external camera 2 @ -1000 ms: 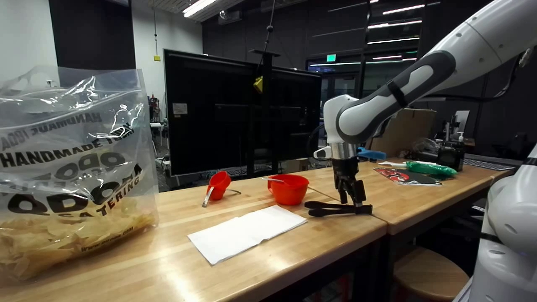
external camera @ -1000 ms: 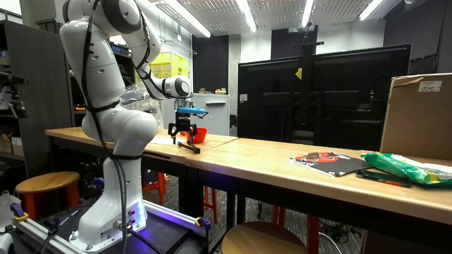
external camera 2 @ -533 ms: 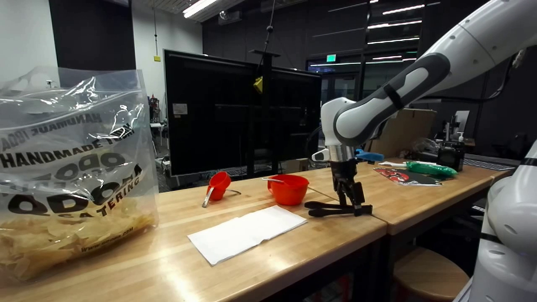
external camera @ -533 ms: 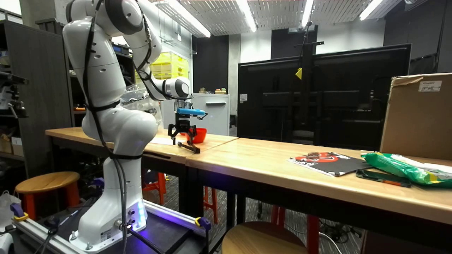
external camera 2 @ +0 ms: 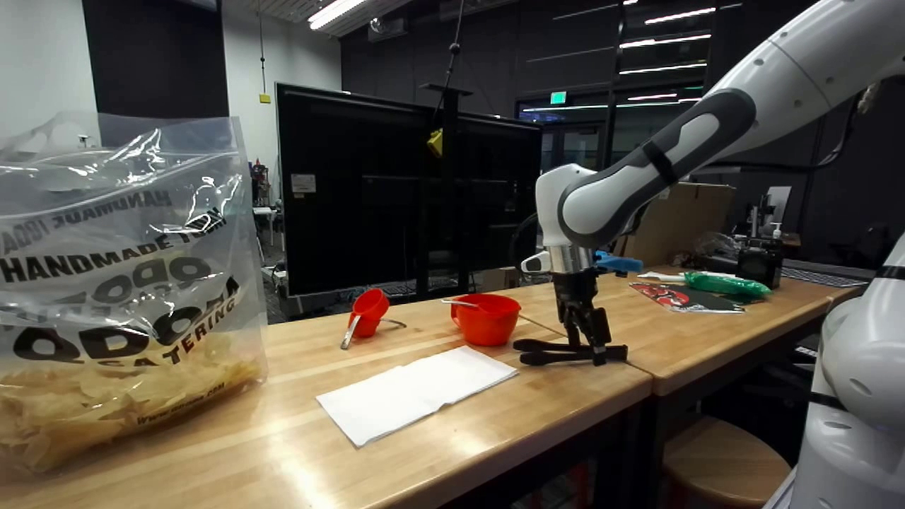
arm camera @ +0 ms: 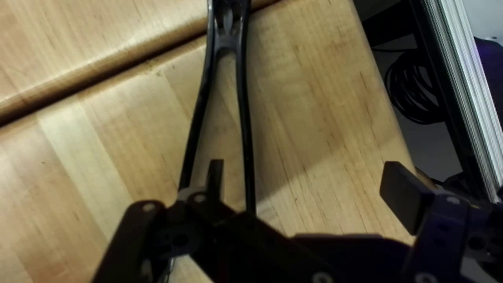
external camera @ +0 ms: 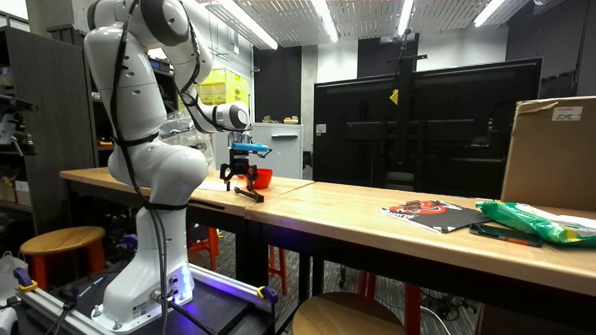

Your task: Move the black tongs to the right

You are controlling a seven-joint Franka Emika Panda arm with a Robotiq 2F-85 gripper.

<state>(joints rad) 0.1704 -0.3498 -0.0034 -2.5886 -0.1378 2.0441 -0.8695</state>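
Black tongs [arm camera: 246,118] lie on a wooden table [external camera 2: 530,417], their joined end across the seam [arm camera: 98,78] where a neighbouring table [external camera: 326,204] begins; we see the two legs part in a narrow V. Directly over them, pointing down, is the gripper [external camera: 240,187]. We see its fingers [arm camera: 401,196] spread wide apart with nothing clasped: in the wrist view one leg of the tongs shows in the gap between them, and one finger appears towards the table's edge. Whether either finger touches the tongs we cannot tell. Just above the gripper we note a blue piece [external camera: 250,147], and higher up the white and grey arm [external camera: 135,116].

Near the tongs a red cup [external camera 2: 488,325] stands upright, a pale utensil [external camera 2: 459,303] across its rim. Near the tips of the legs we see a flat white paper [external camera 2: 421,392], and farther off a second red cup [external camera 2: 366,318], tilted, and a clear printed bag [external camera 2: 134,268] holding pale yellow chips [external camera 2: 71,417].

On the neighbouring table, well apart from the tongs, we find a black and red printed sheet [external camera: 430,216], a green packet [external camera: 535,221] and, just beside the packet, a dark flat object [external camera: 505,235]. A large black panel [external camera: 358,139] stands behind.
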